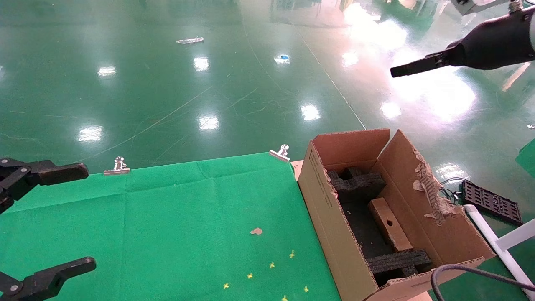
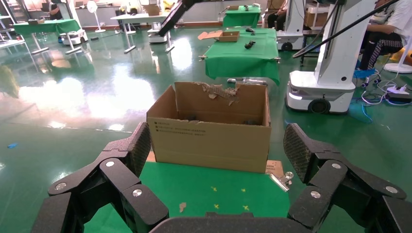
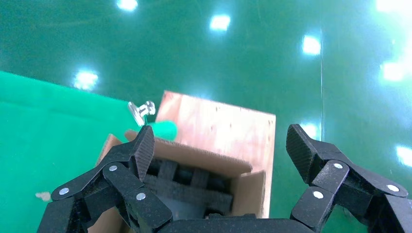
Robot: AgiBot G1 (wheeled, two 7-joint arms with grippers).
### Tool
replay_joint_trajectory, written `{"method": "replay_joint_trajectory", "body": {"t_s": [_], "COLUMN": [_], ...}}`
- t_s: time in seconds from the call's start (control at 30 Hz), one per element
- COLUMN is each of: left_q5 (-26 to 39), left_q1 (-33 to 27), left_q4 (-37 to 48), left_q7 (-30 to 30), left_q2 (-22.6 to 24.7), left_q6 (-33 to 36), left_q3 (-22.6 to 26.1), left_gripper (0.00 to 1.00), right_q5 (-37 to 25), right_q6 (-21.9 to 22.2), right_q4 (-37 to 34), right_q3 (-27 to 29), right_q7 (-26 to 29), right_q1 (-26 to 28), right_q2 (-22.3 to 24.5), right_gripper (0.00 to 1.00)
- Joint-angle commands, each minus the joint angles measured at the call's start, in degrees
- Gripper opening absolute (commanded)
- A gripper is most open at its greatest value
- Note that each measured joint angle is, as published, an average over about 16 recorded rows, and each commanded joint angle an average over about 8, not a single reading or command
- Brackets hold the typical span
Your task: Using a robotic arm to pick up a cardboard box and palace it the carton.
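Black linked fingers of the left gripper (image 1: 62, 217) fill the near left corner of the head view, spread wide apart with nothing between them, hovering over the wide green cloth-covered table (image 1: 167, 225). Beyond those fingertips, across the cloth and off its right edge, stands the large brown corrugated carton (image 1: 330, 217) with its flaps raised and one flap torn to a ragged edge; in the left wrist view its printed side wall faces the open fingers. High above the carton, the right robotic arm's black cylindrical wrist and gripper (image 3: 221, 150) hang in the air, fingers also spread wide and holding nothing; the right wrist view looks down at a slant between them at one end of the carton. Inside the carton, two black foam inserts (image 1: 357, 182) sit at the far and near ends. Between those inserts lies the small flat rectangular brown cardboard box (image 1: 389, 230), resting on the carton's dark floor beside the torn wall, a round hole showing in its upper face. Well apart from both sets of fingers, two small silver metal clips (image 1: 281, 153) grip the far edge of the cloth, one of them near the carton's corner. A tiny tan scrap (image 1: 256, 230) and several yellow cross marks (image 1: 271, 265) dot the cloth between the left fingers and the carton.
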Motion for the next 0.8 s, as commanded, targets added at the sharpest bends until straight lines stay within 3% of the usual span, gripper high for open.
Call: {"method": "replay_joint_trajectory", "body": {"t_s": [0.03,0.23,0.8], "left_q5": [0.0,0.0,0.0], "left_q1": [0.0,0.0,0.0], "left_q4": [0.0,0.0,0.1], "left_q7": [0.0,0.0,0.1], "left_q2": [0.0,0.0,0.0], "left_q6": [0.0,0.0,0.0], "left_q3": [0.0,0.0,0.1], "left_gripper": [1.0,1.0,1.0], "right_q5": [0.9,2.9,9.9], "right_q6": [0.3,0.2,-4.5], "right_q4": [1.1,4.9,21.8], "right_q3": [0.6,4.7,25.2], "right_q7": [-0.6,-2.1,-8.5], "right_q1": [1.7,-0.3,-20.8], "right_q2": [1.1,2.3,4.0], "right_gripper": [1.0,1.0,1.0]}}
